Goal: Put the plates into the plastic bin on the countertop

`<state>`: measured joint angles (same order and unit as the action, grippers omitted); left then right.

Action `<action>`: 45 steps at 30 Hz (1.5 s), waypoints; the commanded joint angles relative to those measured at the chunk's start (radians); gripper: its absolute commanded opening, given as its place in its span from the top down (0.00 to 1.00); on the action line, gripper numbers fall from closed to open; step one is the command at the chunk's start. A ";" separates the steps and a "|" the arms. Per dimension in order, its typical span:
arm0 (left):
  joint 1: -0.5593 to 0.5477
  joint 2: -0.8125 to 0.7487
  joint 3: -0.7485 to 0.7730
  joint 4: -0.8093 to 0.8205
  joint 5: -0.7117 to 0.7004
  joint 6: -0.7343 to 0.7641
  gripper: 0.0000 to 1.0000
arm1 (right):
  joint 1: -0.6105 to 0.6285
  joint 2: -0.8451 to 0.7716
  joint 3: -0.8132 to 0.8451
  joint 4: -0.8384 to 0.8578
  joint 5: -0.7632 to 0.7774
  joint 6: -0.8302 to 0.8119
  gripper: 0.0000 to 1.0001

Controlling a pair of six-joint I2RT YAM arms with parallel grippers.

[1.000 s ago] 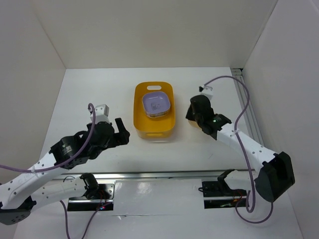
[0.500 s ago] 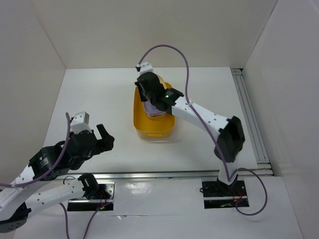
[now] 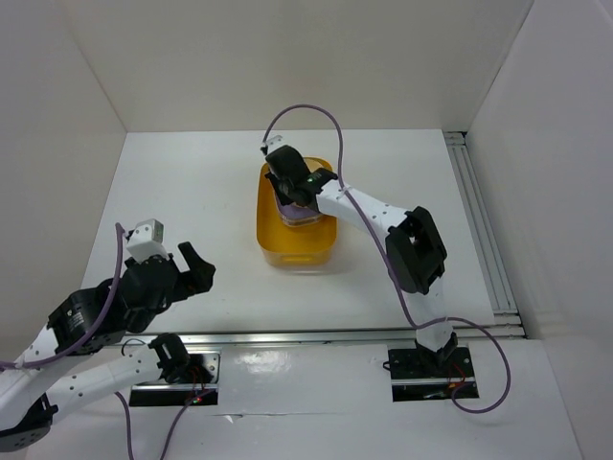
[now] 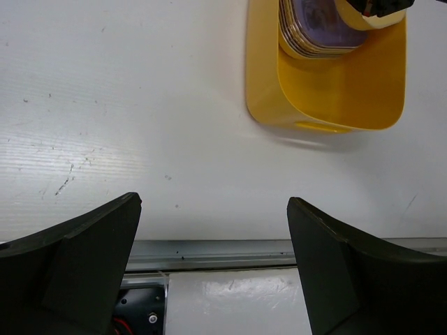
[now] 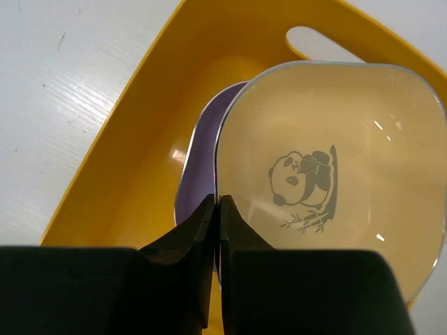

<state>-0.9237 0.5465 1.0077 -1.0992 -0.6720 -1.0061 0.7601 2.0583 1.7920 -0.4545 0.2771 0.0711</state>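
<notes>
**Last visible plate held over a partly filled bin**

A pale yellow plate [image 5: 328, 174], a shallow rounded square with a panda print [image 5: 304, 178] at its centre, hangs inside the mouth of the orange-yellow plastic bin [image 5: 133, 146]. The right gripper [image 5: 218, 209] holds it, with both fingers pinched tightly together on the plate's near rim. Directly beneath it lies a purple plate [image 5: 199, 174], partly covered by the yellow one. Whether the two plates are touching cannot be told from these views.

From the left wrist camera, the purple plate is seen to top a stack of plates [image 4: 314, 42] inside the bin. Several rims show layered under it, but they are too close together to count. The bin's handle slot [image 5: 314, 38] is at its far end.

The bin stands near the middle of the white countertop [image 3: 192, 192], with the right arm stretched over it from the right side. The left gripper [image 4: 213, 209] is well apart from the bin, near the front left of the counter. Its jaws stand wide open and hold nothing.

Every plate that shows is either in the bin or held over it, so the task looks close to finished. What seems to remain is to let go of the yellow plate so that it settles onto the stack, then draw the right arm clear. A plate hidden behind the arms cannot be ruled out.
</notes>
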 commanded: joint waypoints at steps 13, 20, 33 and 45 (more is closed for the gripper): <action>-0.003 0.017 -0.003 0.018 -0.012 -0.006 0.01 | 0.090 -0.245 -0.117 0.188 0.131 0.009 0.00; -0.003 0.017 -0.003 0.018 -0.012 -0.006 0.01 | 0.126 -0.574 -0.345 0.163 0.236 0.076 0.00; -0.003 -0.019 -0.012 0.027 -0.012 -0.017 0.01 | 0.157 -1.367 -0.842 -0.251 0.383 0.407 0.00; -0.003 -0.097 -0.021 0.016 -0.021 -0.051 0.01 | 0.157 -1.509 -0.862 -0.296 0.336 0.444 0.00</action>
<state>-0.9245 0.4740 0.9962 -1.0950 -0.6762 -1.0328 0.9119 0.5095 0.9283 -0.7273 0.6132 0.4976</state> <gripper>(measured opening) 0.992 0.999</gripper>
